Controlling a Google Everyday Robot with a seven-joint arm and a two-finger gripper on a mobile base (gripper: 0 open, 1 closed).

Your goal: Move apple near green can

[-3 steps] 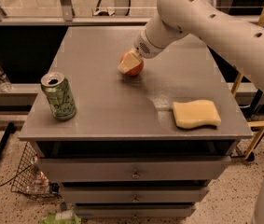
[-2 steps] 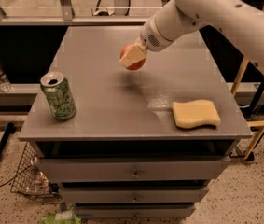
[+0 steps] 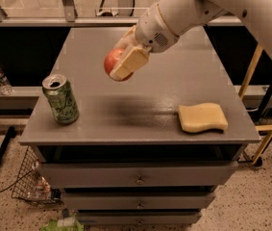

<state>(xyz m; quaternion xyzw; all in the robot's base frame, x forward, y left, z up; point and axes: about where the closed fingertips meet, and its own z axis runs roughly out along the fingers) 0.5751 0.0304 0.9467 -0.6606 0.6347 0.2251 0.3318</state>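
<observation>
The gripper, clamped on the apple, holds it above the table at the green can's two o'clock. Pickup is done; what is left, I judge, is closing in and setting it down.

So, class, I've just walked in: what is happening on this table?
The robot's hand grips the apple and holds it in the air above the middle of the table. The can stands upright near the front left corner, some way from the apple. A sponge lies flat near the front right. The apple is not yet beside the can.
</observation>
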